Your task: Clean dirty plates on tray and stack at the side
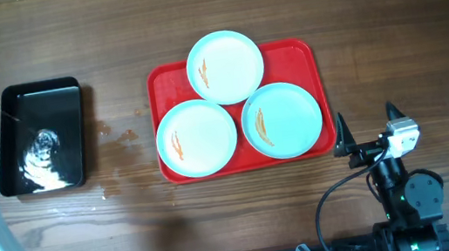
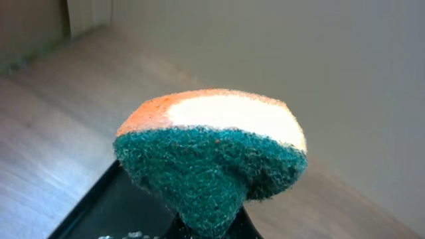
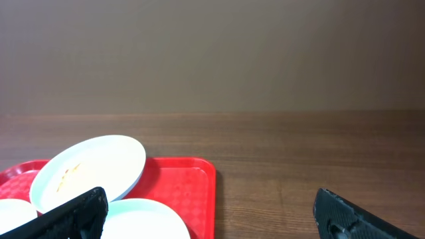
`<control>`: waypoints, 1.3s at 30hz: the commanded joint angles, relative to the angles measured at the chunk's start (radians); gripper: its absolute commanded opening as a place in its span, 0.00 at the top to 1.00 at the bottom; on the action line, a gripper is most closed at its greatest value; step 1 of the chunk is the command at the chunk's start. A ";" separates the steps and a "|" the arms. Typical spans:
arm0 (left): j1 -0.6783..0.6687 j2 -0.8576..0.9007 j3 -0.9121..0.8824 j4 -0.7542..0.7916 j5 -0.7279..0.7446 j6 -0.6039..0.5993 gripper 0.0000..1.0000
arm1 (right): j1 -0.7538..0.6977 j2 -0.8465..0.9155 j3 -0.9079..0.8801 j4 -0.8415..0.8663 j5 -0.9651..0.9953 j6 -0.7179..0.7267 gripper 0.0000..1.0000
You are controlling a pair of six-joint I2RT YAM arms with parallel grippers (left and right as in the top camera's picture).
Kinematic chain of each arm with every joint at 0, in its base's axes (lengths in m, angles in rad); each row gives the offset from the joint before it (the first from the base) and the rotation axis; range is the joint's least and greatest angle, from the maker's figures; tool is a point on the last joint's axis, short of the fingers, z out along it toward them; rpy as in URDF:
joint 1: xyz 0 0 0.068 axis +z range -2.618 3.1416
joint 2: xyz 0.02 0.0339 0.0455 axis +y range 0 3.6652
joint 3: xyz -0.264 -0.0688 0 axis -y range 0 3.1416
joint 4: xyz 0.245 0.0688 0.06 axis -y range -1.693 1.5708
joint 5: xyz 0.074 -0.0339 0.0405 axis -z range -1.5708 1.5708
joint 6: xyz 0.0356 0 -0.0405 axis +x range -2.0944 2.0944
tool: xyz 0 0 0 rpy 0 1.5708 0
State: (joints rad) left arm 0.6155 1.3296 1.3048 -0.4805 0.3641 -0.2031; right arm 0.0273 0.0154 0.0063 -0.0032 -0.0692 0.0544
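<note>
Green-backed sponge (image 2: 211, 169) clenched in left pincer (image 2: 209, 226); right pincer (image 1: 367, 126) released, empty, near red tray (image 1: 301, 55) bearing three streaked plates (image 1: 225, 66).

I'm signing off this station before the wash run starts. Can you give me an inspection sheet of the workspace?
Surface: wooden table, small wet spots between the two trays.
Job's things: three plates, all streaked orange, on the red tray; none stacked aside.
Clutter: black tray holding foamy water.
Grippers: left gripper shut on a sponge; right gripper open, empty, beside the red tray.
Cables: black cable looping by the right arm's base.
Surroundings: plain wall; nothing else seen.
</note>
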 commanded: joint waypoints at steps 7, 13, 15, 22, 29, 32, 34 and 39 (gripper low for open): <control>-0.003 0.335 -0.105 0.005 0.003 0.016 0.96 | -0.005 -0.008 -0.001 0.004 0.014 -0.009 0.00; -0.002 0.349 -0.084 0.004 0.118 0.017 0.96 | -0.005 -0.008 -0.001 0.004 0.014 -0.010 0.00; -0.002 0.289 -0.066 -0.002 0.118 0.017 0.96 | -0.005 -0.008 -0.001 0.004 0.014 -0.009 0.00; -0.002 0.061 -0.060 0.073 0.051 0.021 0.96 | -0.005 -0.008 -0.001 0.004 0.014 -0.009 0.00; -0.005 0.153 -0.126 0.056 -0.088 0.015 0.96 | -0.005 -0.008 -0.001 0.004 0.014 -0.009 0.00; -0.005 0.302 -0.154 0.071 0.034 0.010 0.96 | -0.005 -0.008 -0.001 0.004 0.014 -0.009 0.00; -0.003 0.291 -0.146 0.076 0.089 0.011 0.96 | -0.005 -0.008 -0.001 0.004 0.014 -0.009 0.00; -0.002 0.161 -0.097 0.082 0.134 0.013 0.96 | -0.005 -0.008 -0.001 0.004 0.014 -0.009 0.00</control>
State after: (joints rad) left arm 0.6147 1.6379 1.1454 -0.4221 0.4183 -0.1989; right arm 0.0273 0.0154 0.0063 -0.0032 -0.0692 0.0544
